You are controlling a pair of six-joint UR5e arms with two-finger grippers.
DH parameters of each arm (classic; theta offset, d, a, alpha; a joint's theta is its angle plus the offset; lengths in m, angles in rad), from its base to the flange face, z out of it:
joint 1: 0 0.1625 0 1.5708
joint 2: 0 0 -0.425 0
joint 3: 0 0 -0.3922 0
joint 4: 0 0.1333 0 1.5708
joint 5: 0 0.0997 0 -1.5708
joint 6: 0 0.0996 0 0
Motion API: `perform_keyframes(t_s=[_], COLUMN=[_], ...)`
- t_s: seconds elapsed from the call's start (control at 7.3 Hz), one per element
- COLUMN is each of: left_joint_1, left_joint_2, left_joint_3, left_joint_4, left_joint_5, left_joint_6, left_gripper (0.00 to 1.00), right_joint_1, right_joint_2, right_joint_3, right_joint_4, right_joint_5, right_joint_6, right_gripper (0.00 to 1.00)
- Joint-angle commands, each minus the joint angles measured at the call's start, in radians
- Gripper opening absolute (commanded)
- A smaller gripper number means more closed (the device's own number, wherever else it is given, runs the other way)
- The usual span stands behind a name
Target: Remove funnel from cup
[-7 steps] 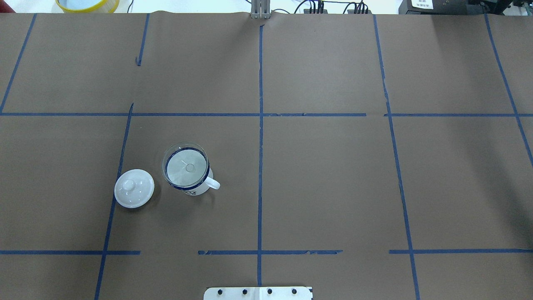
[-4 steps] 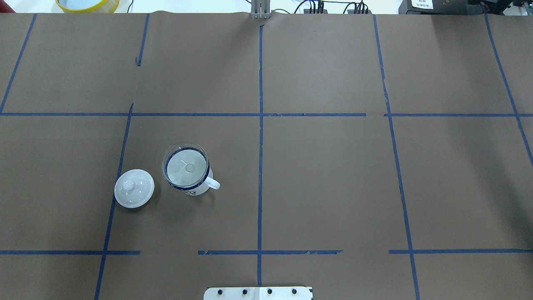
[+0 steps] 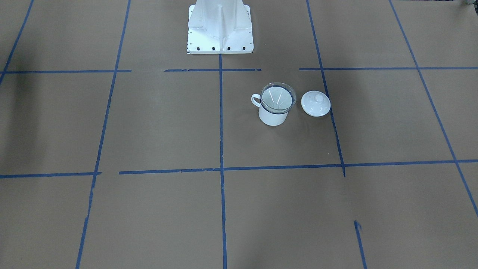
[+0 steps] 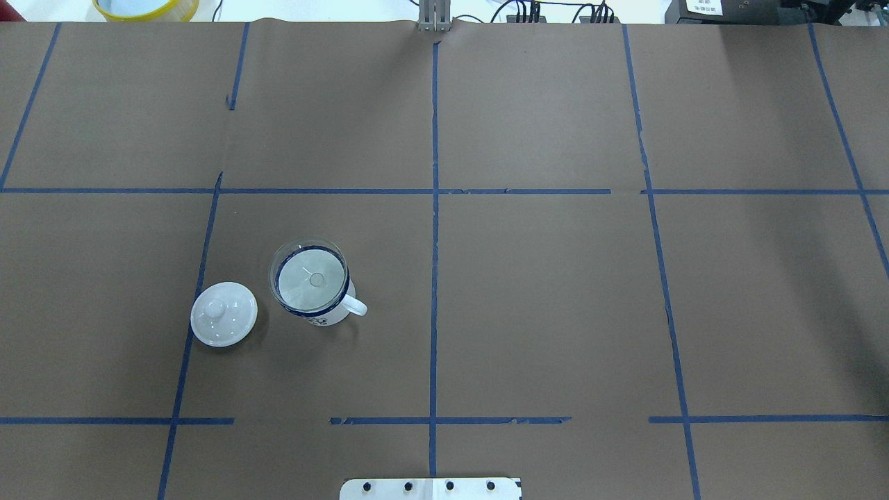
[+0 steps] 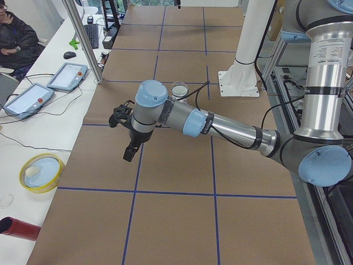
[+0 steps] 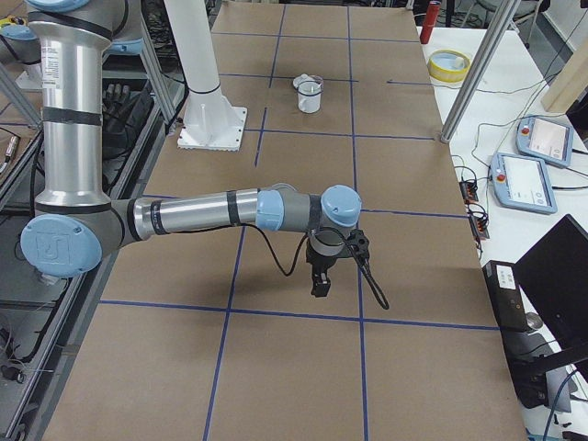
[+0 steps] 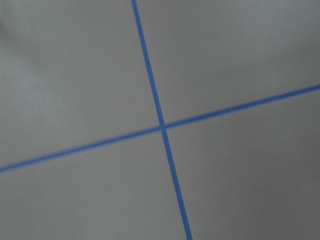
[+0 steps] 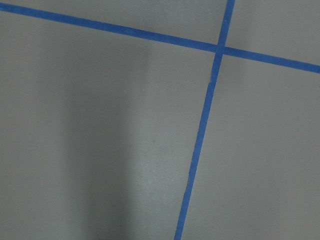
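Funnel [image 4: 310, 279] sits in the cup [image 4: 333, 314] on the left half of the table [image 4: 555, 312]
White lid [image 4: 223, 314] lies just beside the cup; left gripper [image 5: 130, 144] and right gripper [image 6: 320, 278] hang above the table, well apart from it; whether their fingers are spread or closed cannot be told

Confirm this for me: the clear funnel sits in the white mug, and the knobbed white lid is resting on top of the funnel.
One part is wrong. The lid is not on the funnel; it lies on the table beside the cup, apart from it. The overhead exterior view shows this plainly. The rest holds: the funnel does sit in the cup.
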Motion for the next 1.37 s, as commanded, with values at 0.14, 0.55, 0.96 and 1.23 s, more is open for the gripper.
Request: perform_keyframes(t_s=[0.14,0.55,0.96,1.23], left_joint_1=[0.075,0.405,0.750,0.983], left_joint_2=[-0.044,-0.151,-0.285,-0.471], left_joint_3=[-0.004,-0.071,-0.177,-0.184], left_joint_4=[-0.121,-0.115,-0.023,0.212], left_joint_5=[-0.042,-0.004,0.195,0.374], left_joint_6=[-0.110,-0.660,-1.265,-1.524], left_gripper=[1.00,1.00,1.00,1.00], right_joint_1=[0.000,0.000,0.000,0.000], right_joint_2=[0.000,0.000,0.000,0.000], right_joint_3=[0.001,0.001,0.001,0.001], right_joint_4=[0.001,0.001,0.001,0.001], right_joint_5=[0.000,0.000,0.000,0.000], right_joint_6=[0.000,0.000,0.000,0.000], right_gripper=[1.00,1.00,1.00,1.00])
